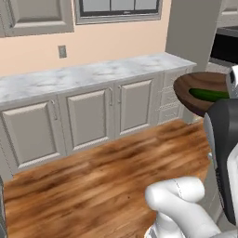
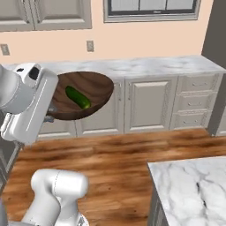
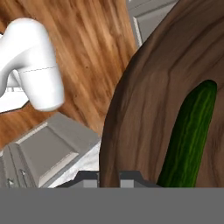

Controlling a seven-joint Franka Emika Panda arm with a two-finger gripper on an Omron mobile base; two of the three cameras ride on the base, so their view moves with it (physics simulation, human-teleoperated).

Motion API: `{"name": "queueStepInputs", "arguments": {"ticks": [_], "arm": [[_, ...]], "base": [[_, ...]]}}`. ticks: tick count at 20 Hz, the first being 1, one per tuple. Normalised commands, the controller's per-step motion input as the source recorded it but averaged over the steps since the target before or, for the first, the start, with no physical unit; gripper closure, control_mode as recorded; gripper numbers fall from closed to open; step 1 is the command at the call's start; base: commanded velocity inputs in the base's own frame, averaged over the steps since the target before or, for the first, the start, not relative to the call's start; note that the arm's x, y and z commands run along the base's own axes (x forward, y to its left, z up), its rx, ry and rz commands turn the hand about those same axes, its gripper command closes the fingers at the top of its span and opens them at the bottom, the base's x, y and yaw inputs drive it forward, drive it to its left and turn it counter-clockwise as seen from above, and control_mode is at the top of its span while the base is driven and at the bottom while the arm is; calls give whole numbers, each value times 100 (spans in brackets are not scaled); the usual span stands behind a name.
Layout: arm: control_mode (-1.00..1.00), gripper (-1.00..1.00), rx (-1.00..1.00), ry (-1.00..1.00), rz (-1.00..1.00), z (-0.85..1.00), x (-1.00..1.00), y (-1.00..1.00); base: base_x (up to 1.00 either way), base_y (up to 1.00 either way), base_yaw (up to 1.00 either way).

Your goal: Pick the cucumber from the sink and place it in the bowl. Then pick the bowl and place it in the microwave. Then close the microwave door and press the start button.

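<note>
The gripper [image 3: 108, 178] is carrying the bowl [image 2: 84, 95] by its rim. In the hand view the two dark fingers [image 3: 89, 179] are sitting either side of the rim edge, so they are judged to be clamped on the bowl, though the contact itself is lying at the very bottom of that view and is partly cut off. The bowl is being held clear of the floor, tilted, with its open side facing up and toward the cameras.

The cucumber [image 2: 78, 97] is lying inside the bowl, against the inner wall, its long axis running roughly away from the fingers along the slope of the wood. The first stage of the task is therefore judged complete; the carry to the microwave is in hand.

The relation that matters now: the bowl is extending outward from the fingers, so the free rim would be leading into the microwave cavity. A dark appliance at the far right edge of the left base view may be the microwave; this cannot be confirmed. The tilt is a risk, as the cucumber could roll out.

Beyond, the wooden floor [image 1: 93, 186] is lying below, then grey base cabinets [image 2: 150, 103] under a marble counter [image 1: 69, 76], a peach wall and a window [image 2: 152, 9].
</note>
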Motion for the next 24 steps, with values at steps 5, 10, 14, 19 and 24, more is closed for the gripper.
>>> {"name": "queueStepInputs", "arguments": {"ticks": [5,10,14,19,24], "arm": [[100,100,0,0,0,0,0,0],[100,100,0,0,0,0,0,0],[100,100,0,0,0,0,0,0],[100,100,0,0,0,0,0,0],[100,100,0,0,0,0,0,0]], "base": [[100,-1,0],[100,-1,0],[100,-1,-17],[91,0,-58],[64,0,-72]]}}
